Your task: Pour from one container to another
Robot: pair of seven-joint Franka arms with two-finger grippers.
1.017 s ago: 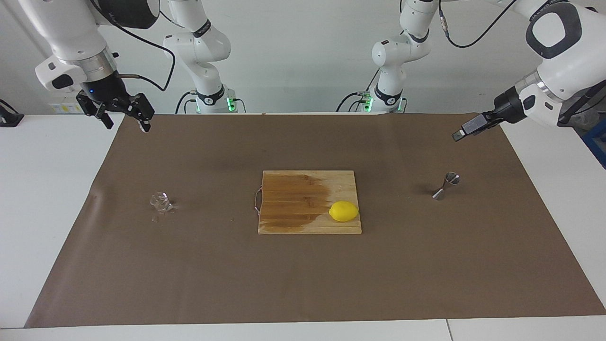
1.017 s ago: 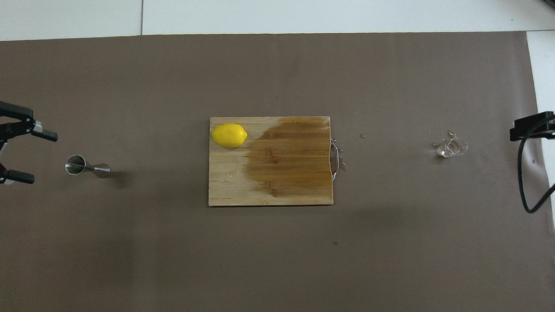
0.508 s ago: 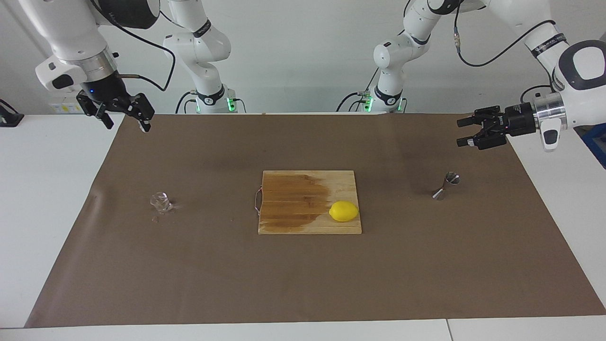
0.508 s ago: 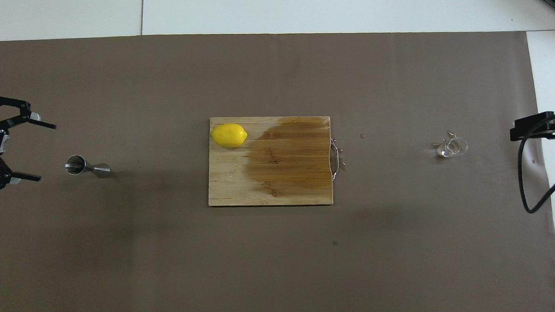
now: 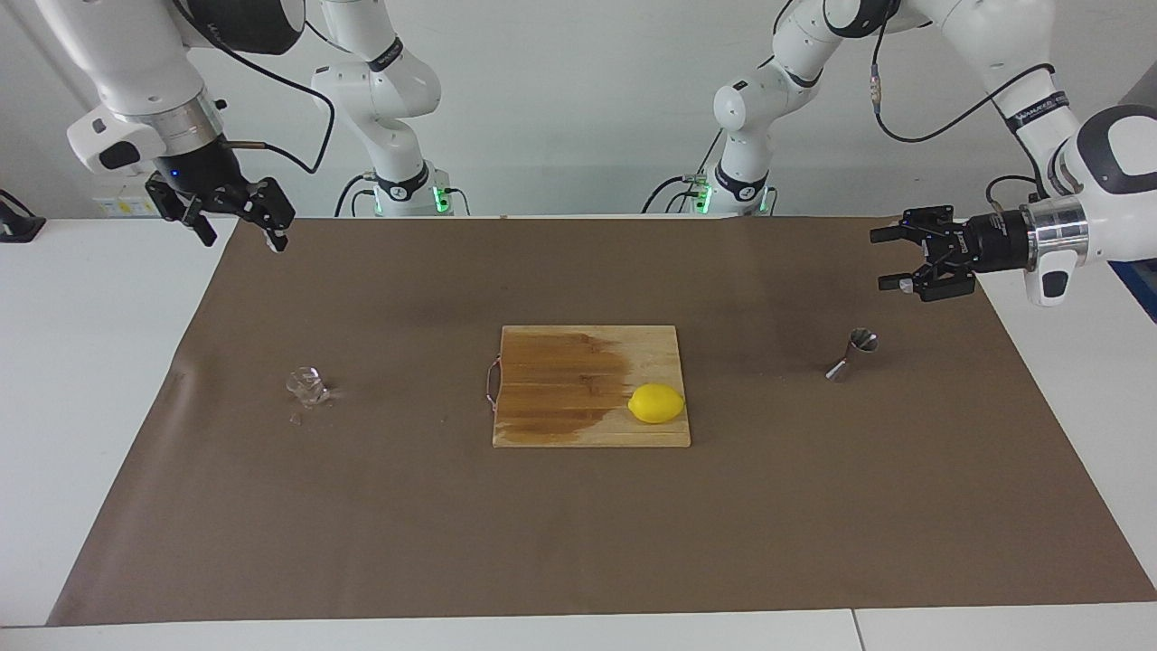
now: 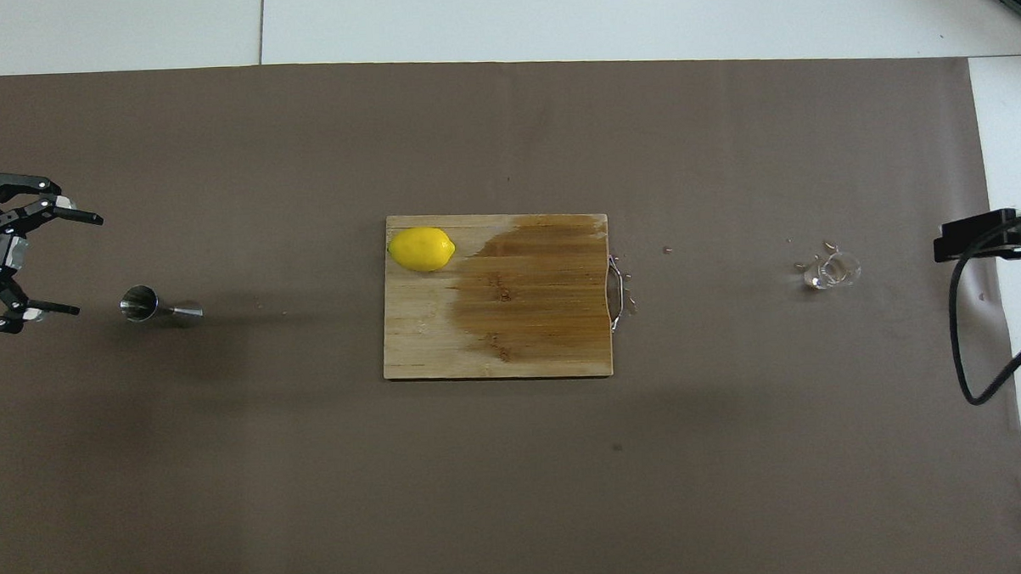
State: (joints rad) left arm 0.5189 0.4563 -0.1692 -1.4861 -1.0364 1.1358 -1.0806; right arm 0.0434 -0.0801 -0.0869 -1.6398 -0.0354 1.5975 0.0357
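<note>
Since both grippers hang open and empty, you still must grasp: the left gripper (image 5: 890, 259) is over the paper near the jigger (image 5: 851, 355); the right gripper (image 5: 242, 228) waits, well apart from the glass cup (image 5: 306, 385).

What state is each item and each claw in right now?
Glass cup: upright on the brown mat, ungrasped, droplets beside it.
Jigger: standing on the mat, ungrasped.
Lemon: resting on a corner of the cutting board.
Cutting board: flat, partly darkened by a wet patch.
Left claw: open, empty, raised near the jigger.
Right claw: open, empty, waiting over the mat's edge.
</note>
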